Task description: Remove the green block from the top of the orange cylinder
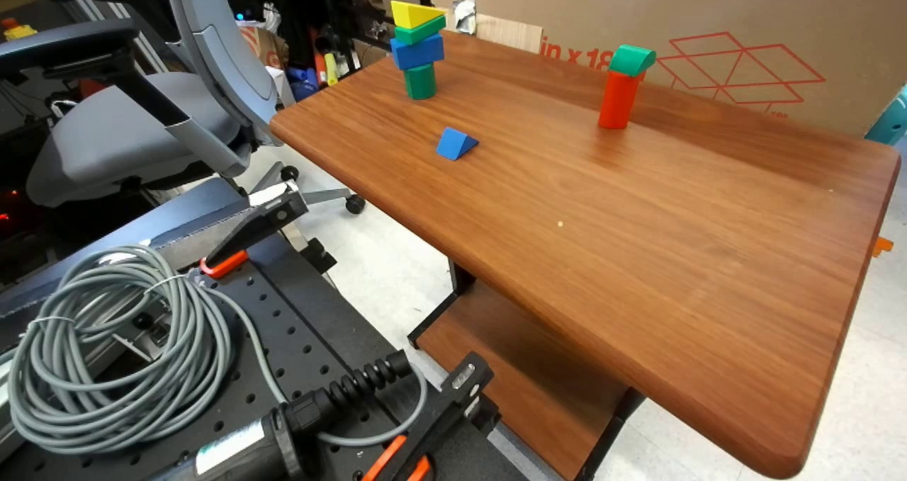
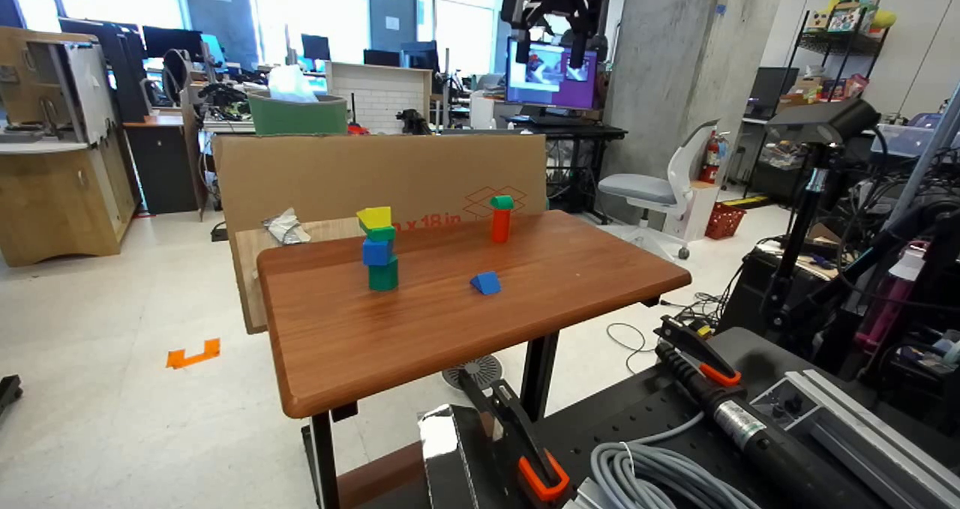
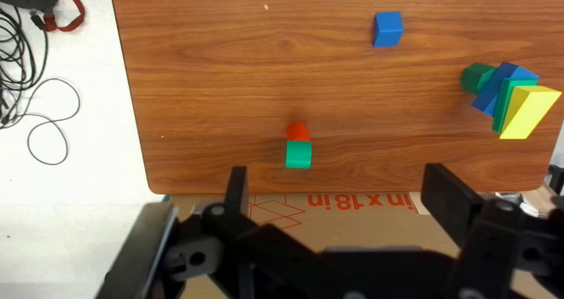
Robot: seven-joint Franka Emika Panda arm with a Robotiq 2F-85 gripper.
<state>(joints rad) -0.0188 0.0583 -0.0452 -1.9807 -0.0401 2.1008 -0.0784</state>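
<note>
The green block (image 1: 633, 61) is small, teal-green and rounded on its upper side. It rests on top of the upright orange cylinder (image 1: 617, 101), near the table edge beside the cardboard. Both also show in an exterior view, the green block (image 2: 502, 202) above the orange cylinder (image 2: 501, 226). In the wrist view the green block (image 3: 298, 154) partly covers the orange cylinder (image 3: 298, 132). My gripper (image 3: 335, 171) is wide open with nothing between its fingers. In an exterior view the gripper (image 2: 550, 53) hangs high above the table, apart from the block.
A stack of green, blue and yellow blocks (image 1: 418, 54) stands toward one end of the table (image 1: 673, 254). A blue wedge block (image 1: 455, 144) lies between the stack and the front edge. A large cardboard sheet (image 1: 744, 13) stands upright along the table's far edge.
</note>
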